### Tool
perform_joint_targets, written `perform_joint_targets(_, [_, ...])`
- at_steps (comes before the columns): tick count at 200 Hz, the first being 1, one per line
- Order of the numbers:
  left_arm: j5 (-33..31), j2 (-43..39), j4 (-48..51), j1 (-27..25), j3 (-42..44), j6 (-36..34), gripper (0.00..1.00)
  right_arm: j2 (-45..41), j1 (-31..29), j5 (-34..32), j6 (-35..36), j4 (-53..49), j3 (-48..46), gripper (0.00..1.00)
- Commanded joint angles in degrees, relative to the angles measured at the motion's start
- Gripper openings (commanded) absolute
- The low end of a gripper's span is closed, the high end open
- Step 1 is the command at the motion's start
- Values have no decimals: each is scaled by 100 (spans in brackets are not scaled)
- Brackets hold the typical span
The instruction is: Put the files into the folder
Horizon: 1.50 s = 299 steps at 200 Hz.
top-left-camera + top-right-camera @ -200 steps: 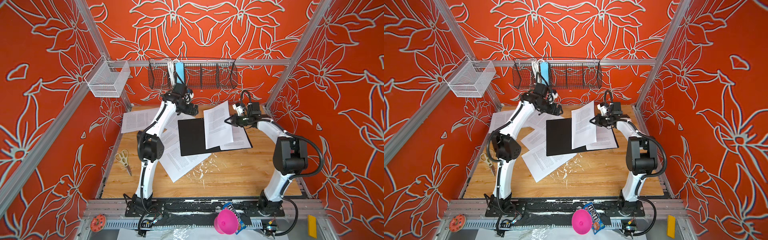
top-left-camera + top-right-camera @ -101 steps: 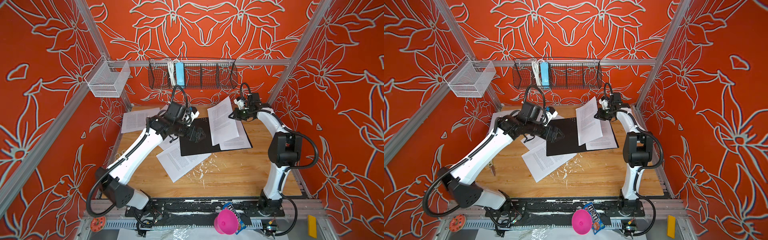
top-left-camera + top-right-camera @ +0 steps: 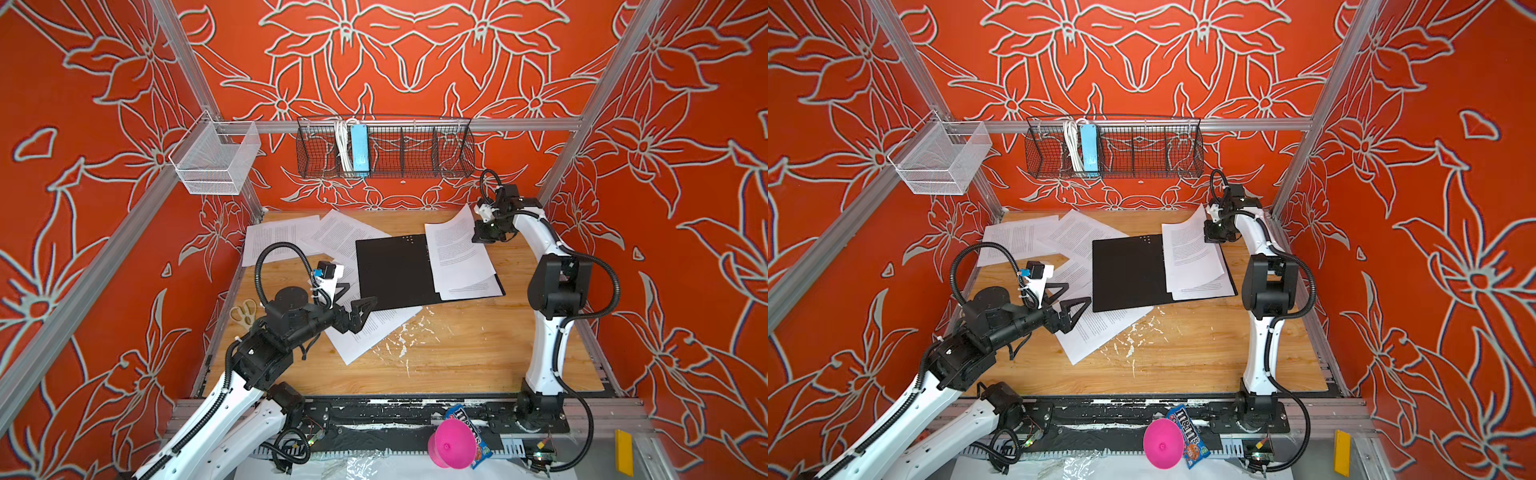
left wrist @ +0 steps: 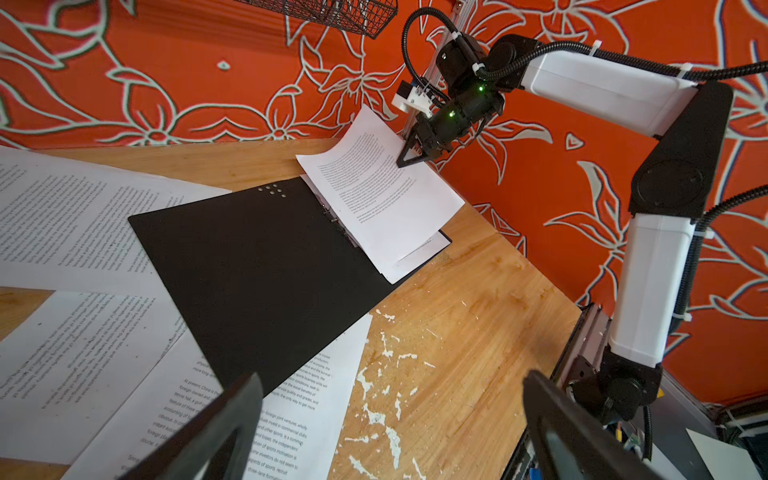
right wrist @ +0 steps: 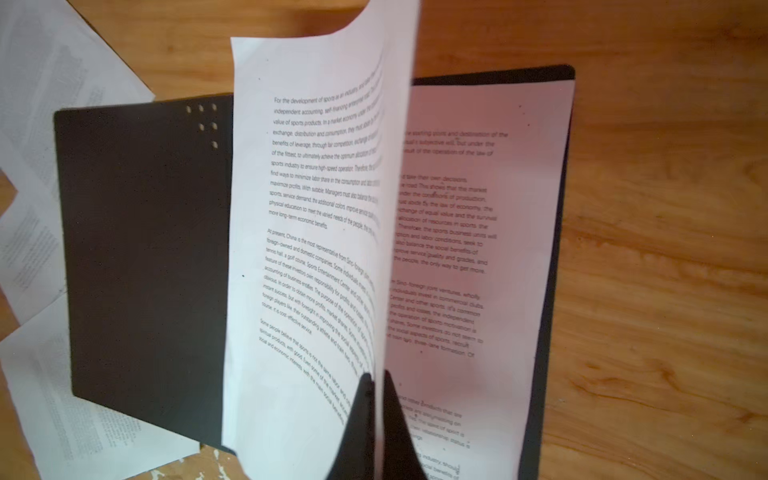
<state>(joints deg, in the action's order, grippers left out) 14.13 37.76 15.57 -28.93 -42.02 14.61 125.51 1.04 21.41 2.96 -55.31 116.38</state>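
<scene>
The folder (image 3: 392, 272) lies open on the table, black inside up, in both top views (image 3: 1127, 272). One printed sheet rests flat in its right half (image 5: 478, 199). My right gripper (image 5: 376, 380) is shut on the right edge of another of the files (image 3: 453, 249), which curves up from the folder's right half (image 4: 374, 187). More files lie loose at the back left (image 3: 282, 241) and under the folder's near corner (image 3: 370, 332). My left gripper (image 3: 361, 293) hangs open and empty above that near corner (image 4: 392, 376).
Scissors (image 3: 243, 313) lie by the table's left edge under my left arm. A black wire basket (image 3: 415, 149) with a light-blue power strip (image 3: 359, 149) hangs on the back wall, with a white mesh basket (image 3: 212, 162) to its left. A pink cone (image 3: 451, 446) sits at the front rail.
My left arm has swung from the table's back down to the folder's near left corner, gripper open throughout. The held sheet has shifted a little to the right over the folder.
</scene>
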Motion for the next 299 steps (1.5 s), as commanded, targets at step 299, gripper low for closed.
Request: perform_joint_targets(299, [549, 461, -245, 85, -236, 14, 97, 101, 79, 146, -48, 203, -447, 0])
